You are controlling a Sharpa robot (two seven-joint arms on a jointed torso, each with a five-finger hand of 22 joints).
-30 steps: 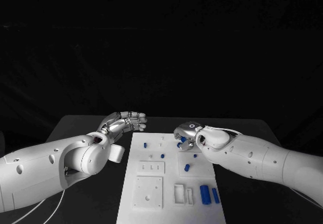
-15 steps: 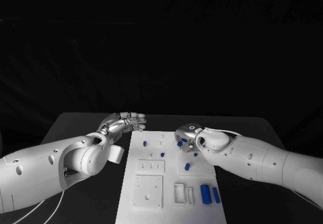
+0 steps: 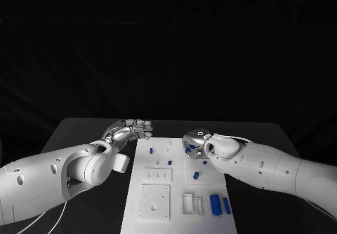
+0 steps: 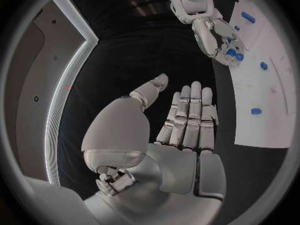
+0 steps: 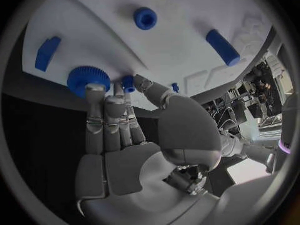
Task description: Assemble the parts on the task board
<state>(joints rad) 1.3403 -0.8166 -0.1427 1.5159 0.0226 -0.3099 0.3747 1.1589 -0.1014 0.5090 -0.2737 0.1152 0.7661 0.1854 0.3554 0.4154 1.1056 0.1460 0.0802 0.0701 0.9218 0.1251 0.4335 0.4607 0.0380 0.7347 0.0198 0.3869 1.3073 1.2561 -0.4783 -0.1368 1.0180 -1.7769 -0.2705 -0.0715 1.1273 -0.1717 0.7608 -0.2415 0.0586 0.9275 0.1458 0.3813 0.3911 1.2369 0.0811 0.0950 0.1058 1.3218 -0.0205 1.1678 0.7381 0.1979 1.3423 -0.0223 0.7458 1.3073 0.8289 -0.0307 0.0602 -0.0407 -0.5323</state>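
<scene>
The white task board (image 3: 135, 218) lies in the middle of the table, seen also in the left wrist view (image 4: 265, 92) and the right wrist view (image 5: 187, 10). My right hand (image 3: 196, 140) hovers over its far right part. Its curled fingertips touch a blue gear (image 5: 81, 79) at the board's edge, and a small blue piece (image 5: 128, 83) shows between thumb and finger. Nothing is plainly gripped. My left hand (image 3: 130, 130) floats open beside the board's far left corner, fingers straight (image 4: 187, 120), holding nothing. The left wrist view shows my right hand (image 4: 212, 32) from the side.
Blue pegs (image 3: 152, 151) (image 3: 169, 162) (image 3: 196, 175) stand along the board's middle. Two blue bars (image 3: 214, 204) (image 3: 225, 204) lie at its near right. A blue round piece (image 5: 145, 18), a cylinder (image 5: 223, 47) and a block (image 5: 47, 53) sit near my right hand.
The whole picture has shifted a little. Both hands keep their places relative to the board, and no part has moved.
</scene>
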